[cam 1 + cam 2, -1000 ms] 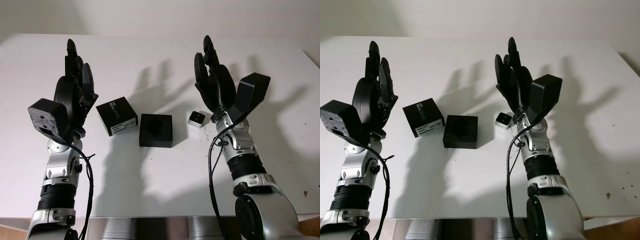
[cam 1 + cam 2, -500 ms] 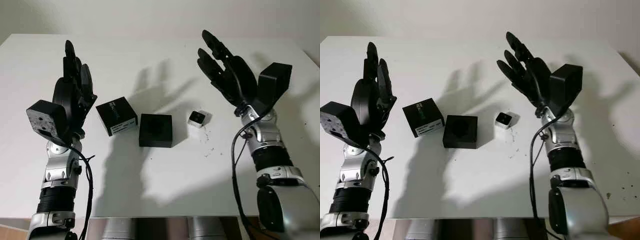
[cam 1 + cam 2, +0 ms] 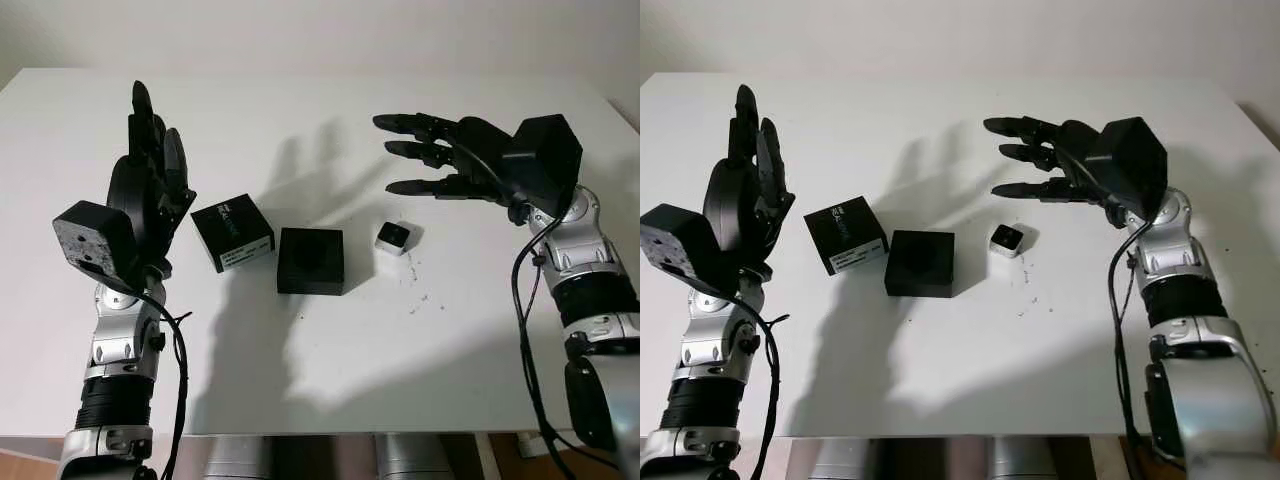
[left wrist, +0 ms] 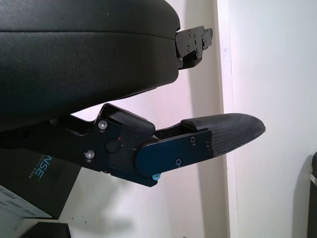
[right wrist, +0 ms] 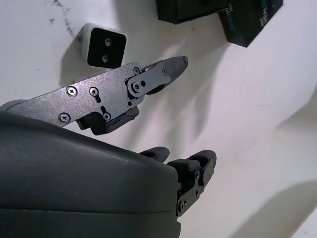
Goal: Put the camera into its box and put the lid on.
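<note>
A small white cube camera (image 3: 394, 237) with a dark lens face lies on the white table (image 3: 330, 340), right of centre. Left of it sits the open black box (image 3: 311, 260) with a moulded recess. Further left lies the black lid (image 3: 232, 232) with a white label. My right hand (image 3: 425, 155) is open, held above and behind the camera, palm turned down, holding nothing; the right wrist view shows the camera (image 5: 103, 45) just past a finger. My left hand (image 3: 150, 160) is open and raised upright, left of the lid.
Small dark specks (image 3: 418, 297) dot the table in front of the camera. The table's front edge (image 3: 330, 432) runs near the bottom of the picture, with both forearms rising over it.
My right hand has swung from upright beside the camera out to the right, then tipped forward and down over it. The left hand, box, lid and camera have not moved.
</note>
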